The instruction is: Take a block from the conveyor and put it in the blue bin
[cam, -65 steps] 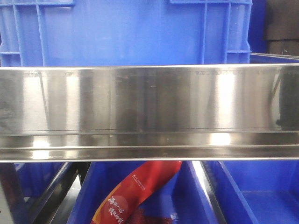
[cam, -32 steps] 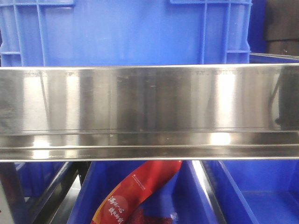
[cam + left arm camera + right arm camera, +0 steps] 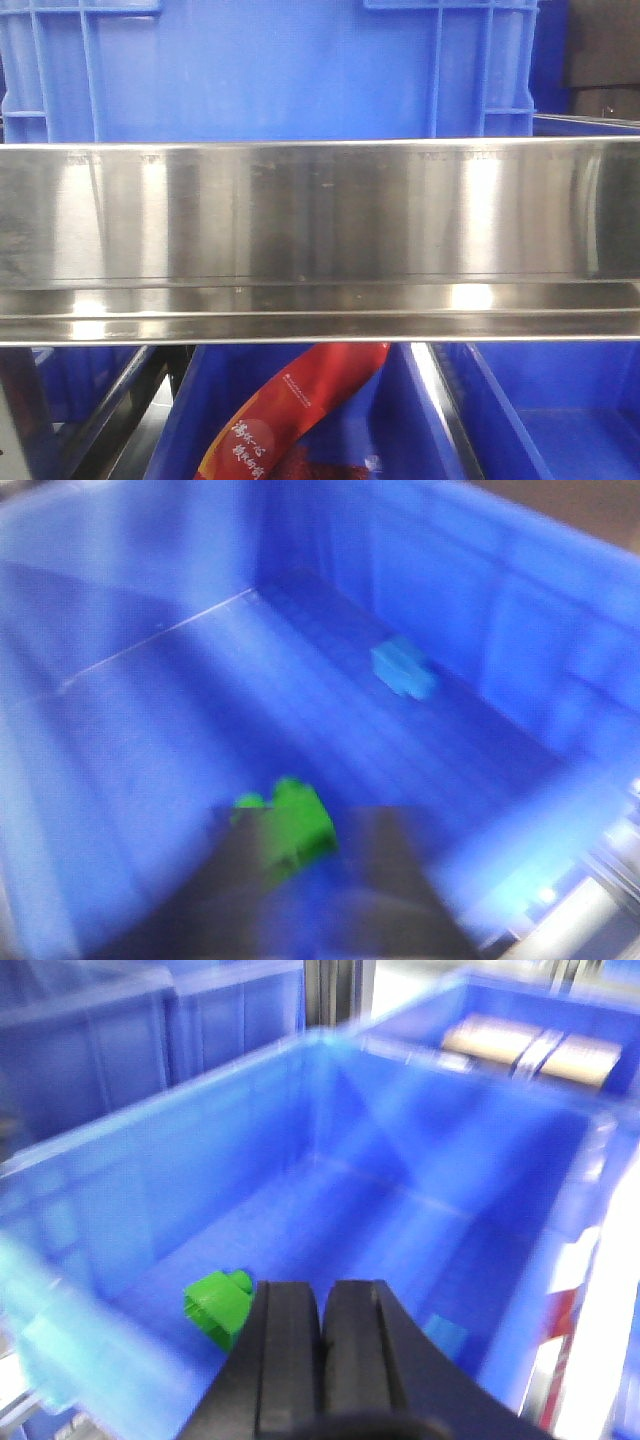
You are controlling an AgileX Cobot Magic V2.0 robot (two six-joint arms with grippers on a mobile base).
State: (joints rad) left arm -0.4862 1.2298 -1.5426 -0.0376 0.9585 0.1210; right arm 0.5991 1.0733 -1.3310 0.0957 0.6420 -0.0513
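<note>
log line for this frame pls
phase: over blue bin | green block on bin floor | light blue block in bin too | right gripper shut, empty | left gripper: blurred, unclear

Blue bin [image 3: 140, 570], saturated blue all over. Bright green block [image 3: 290, 825] in it, light blue block [image 3: 405, 668] near the far wall. Right gripper [image 3: 322, 1345] fingers black. Steel rail [image 3: 320, 240] silver, streaky reflections. Red packet [image 3: 285, 420], gold lettering, in a lower blue bin [image 3: 545, 415].
</note>
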